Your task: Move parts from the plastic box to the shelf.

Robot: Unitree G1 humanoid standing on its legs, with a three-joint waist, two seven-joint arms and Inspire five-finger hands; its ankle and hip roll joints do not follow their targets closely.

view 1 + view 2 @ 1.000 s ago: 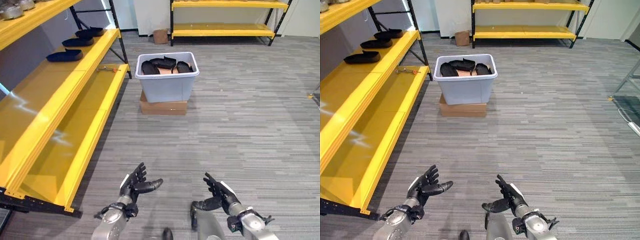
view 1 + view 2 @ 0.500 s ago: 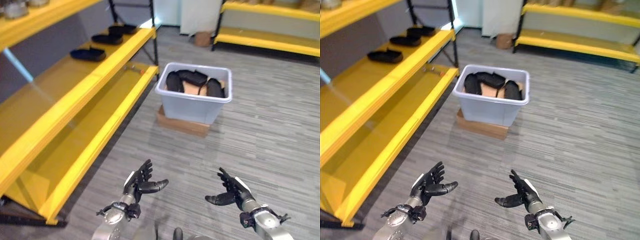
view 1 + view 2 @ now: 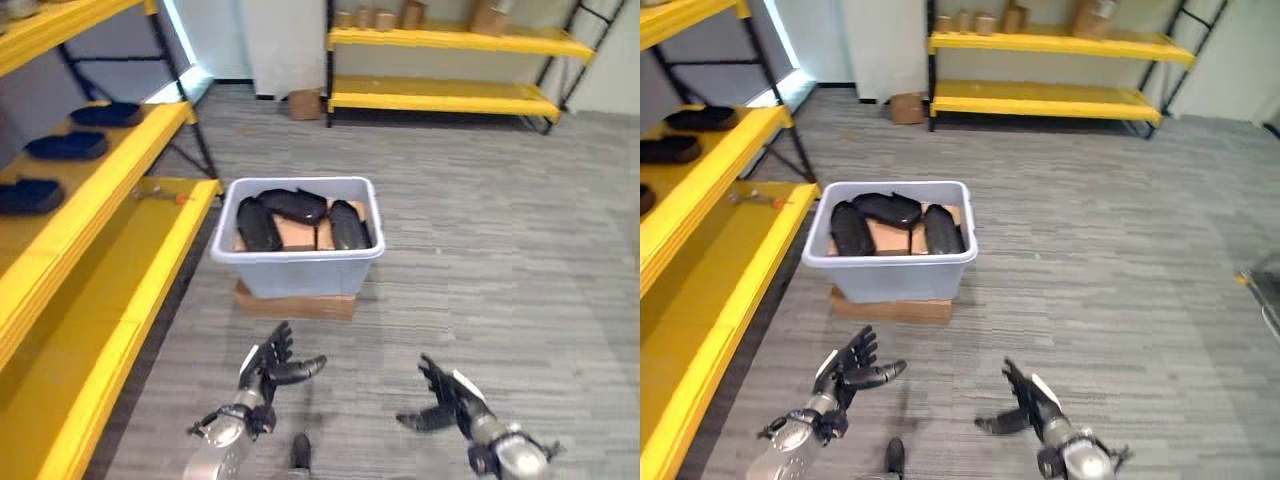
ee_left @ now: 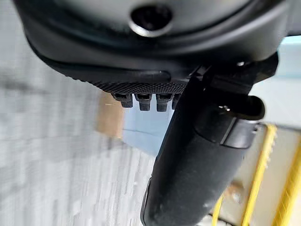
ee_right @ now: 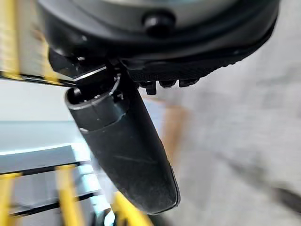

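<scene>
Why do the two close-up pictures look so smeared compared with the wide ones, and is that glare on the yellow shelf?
In the left wrist view the thumb looks fairly crisp while the floor behind smears; the right wrist view does the same behind its thumb. In the left eye view the plastic box is clear, and the yellow shelf shows only soft sheen.

Setting: storeroom or warehouse-type workspace. Evidence: yellow steel shelving with black uprights, one long shelf unit (image 3: 95,215) along the left side and a second shelf unit (image 3: 1040,45) against the far wall carrying cardboard boxes (image 3: 1095,15); grey striped floor (image 3: 500,230). A pale plastic box (image 3: 297,268) of black parts (image 3: 292,206) stands on a flat cardboard carton (image 3: 295,303) on the floor, with similar black parts (image 3: 65,146) laid in a row on the left shelf.
</scene>
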